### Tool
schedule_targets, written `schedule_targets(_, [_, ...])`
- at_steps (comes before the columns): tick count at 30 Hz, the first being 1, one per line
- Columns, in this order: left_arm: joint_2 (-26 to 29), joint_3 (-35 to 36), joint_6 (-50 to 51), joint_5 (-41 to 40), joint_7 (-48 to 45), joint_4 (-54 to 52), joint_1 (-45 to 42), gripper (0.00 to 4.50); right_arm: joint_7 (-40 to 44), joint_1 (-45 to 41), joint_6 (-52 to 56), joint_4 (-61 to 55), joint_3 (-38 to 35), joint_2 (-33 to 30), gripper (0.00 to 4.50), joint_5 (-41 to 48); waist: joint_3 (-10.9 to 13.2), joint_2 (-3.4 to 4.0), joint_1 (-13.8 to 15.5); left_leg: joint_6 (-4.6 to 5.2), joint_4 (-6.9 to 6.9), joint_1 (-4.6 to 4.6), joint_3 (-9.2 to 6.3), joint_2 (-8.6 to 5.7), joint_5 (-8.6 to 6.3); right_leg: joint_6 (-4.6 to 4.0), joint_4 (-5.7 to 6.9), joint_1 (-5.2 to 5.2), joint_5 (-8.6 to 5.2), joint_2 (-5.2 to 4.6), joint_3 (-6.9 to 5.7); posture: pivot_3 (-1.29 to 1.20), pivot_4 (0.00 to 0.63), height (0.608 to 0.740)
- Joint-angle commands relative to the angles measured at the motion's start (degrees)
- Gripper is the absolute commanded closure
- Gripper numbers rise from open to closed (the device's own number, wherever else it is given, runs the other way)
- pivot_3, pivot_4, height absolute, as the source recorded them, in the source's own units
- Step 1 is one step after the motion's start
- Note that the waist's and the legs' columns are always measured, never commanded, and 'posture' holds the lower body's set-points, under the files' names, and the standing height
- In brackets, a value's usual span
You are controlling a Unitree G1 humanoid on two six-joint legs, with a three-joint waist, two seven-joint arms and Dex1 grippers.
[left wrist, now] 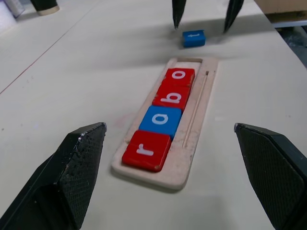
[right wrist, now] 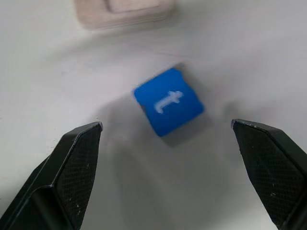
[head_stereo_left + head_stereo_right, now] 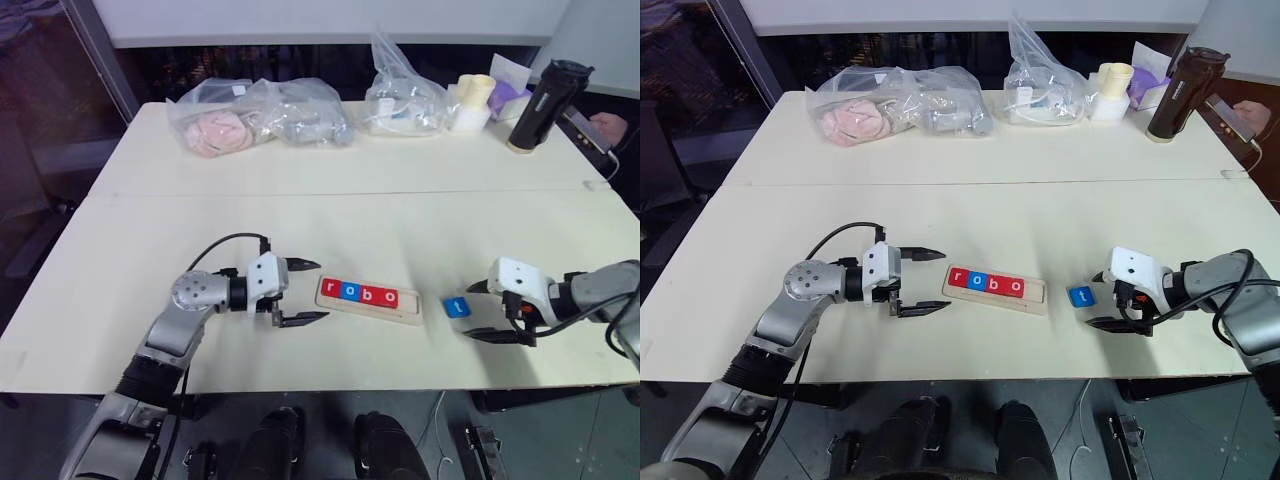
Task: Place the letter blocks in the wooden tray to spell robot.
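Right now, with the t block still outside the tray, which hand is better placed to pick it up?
The right hand. Its open fingers flank the blue t block, lying on the table just past the wooden tray's empty end slot. The left hand sits open at the tray's opposite end, by the r.

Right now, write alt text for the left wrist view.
A pale wooden tray on a cream table holds four square letter tiles reading r, o, b, o, its far slot empty. Beyond it lies a blue t tile, between two black fingers.
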Motion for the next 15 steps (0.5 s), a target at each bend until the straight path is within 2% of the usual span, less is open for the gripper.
schedule_targets(1, [0.85, 0.78, -0.03, -0.45, -0.02, -2.68, 0.38, 0.0, 1.9, -2.74, -2.43, 3.07, 0.4, 1.25, 0.04, -1.26, 0.0, 0.0, 0.01, -0.01, 0.0, 0.0, 0.0, 0.0, -0.01, -0.01, -0.01, 0.01, 0.0, 0.0, 0.0, 0.0, 0.15, 0.738])
schedule_targets(11, [2.41, 1.54, 2.05, -2.15, -1.28, -3.41, 0.06, 0.0, 3.1, -5.58, -4.85, 7.15, 1.21, 4.44, 0.04, -3.92, -0.01, 0.02, 0.04, -0.12, 0.03, 0.01, 0.0, 0.0, -0.07, -0.13, 0.02, 0.01, -0.05, 0.0, 0.01, 0.0, 0.15, 0.738])
schedule_targets(12, [2.57, 1.54, 2.3, -2.36, -1.46, -3.53, 0.07, 0.0, 3.16, -5.62, -4.88, 7.2, 1.19, 4.55, 0.6, -4.03, -0.01, 0.02, 0.04, -0.12, 0.03, 0.02, -0.01, 0.0, -0.07, -0.12, 0.02, 0.01, -0.04, 0.0, 0.01, 0.0, 0.15, 0.738])
schedule_targets(13, [2.82, 1.53, 2.59, -2.63, -1.76, -3.69, 0.14, 0.0, 3.35, -5.61, -4.99, 7.23, 1.2, 4.62, 0.88, -4.15, -0.01, 0.03, 0.03, -0.12, 0.03, 0.02, -0.01, 0.0, -0.07, -0.12, 0.03, 0.01, -0.04, 0.0, 0.01, 0.0, 0.15, 0.738])
schedule_targets(15, [3.37, 1.63, 3.05, -3.19, -2.69, -3.97, 0.27, 0.0, 3.67, -5.65, -5.22, 7.32, 1.27, 4.78, 1.92, -4.36, -0.01, 0.03, 0.02, -0.14, 0.04, 0.02, 0.0, 0.0, -0.08, -0.14, 0.03, 0.01, -0.05, 0.0, 0.01, 0.0, 0.15, 0.738])
